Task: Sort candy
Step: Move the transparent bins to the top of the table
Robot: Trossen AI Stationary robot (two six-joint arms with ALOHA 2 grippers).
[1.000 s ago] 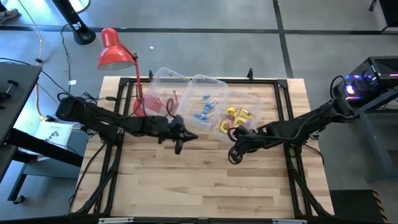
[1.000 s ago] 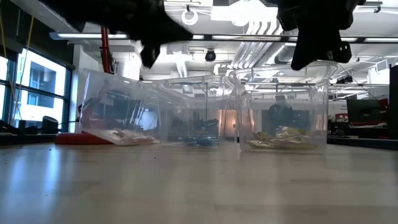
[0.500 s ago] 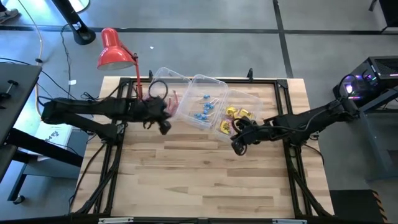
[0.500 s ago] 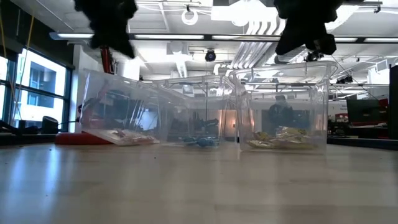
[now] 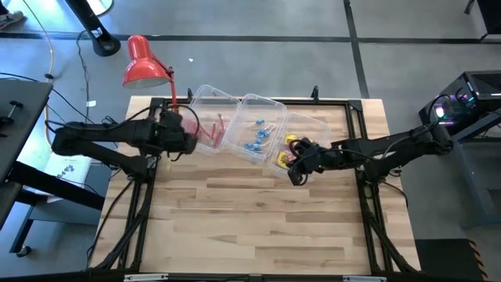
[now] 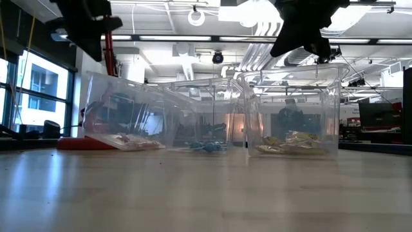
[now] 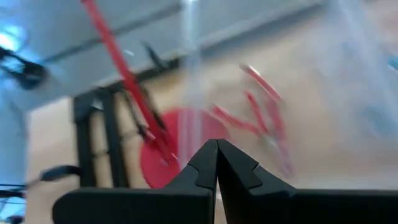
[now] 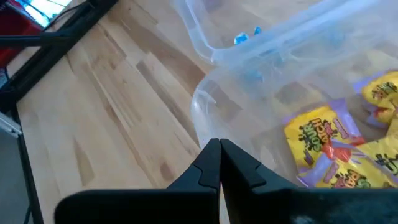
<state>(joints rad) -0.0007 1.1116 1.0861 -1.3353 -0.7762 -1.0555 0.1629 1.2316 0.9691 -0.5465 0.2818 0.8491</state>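
Observation:
The candy lies sorted in three clear bins at the table's far side. Slim red sticks (image 5: 210,129) are in the left bin, blue-wrapped pieces (image 5: 257,138) in the middle one, and yellow packets (image 5: 302,146) in the right one. The yellow packets (image 8: 323,146) show up close in the right wrist view, the red sticks (image 7: 261,106) in the left wrist view. My left gripper (image 5: 192,141) (image 7: 217,144) is shut and empty, raised beside the left bin's near-left wall. My right gripper (image 5: 295,175) (image 8: 219,144) is shut and empty, raised over the right bin's near corner.
The three bins (image 5: 262,102) stand side by side, slanting from far left to near right. A red desk lamp (image 5: 143,63) stands by the far-left corner, its base (image 7: 168,149) partly under the left bin's left side. Bare wooden tabletop (image 5: 250,219) fills the near half. A black frame edges the table.
My left gripper has pulled back from the table's middle toward the left and far edges and risen, ending beside the left bin. My right gripper has moved toward the far edge and up, from the bare table to the right bin's near corner. The bins and candy stayed put.

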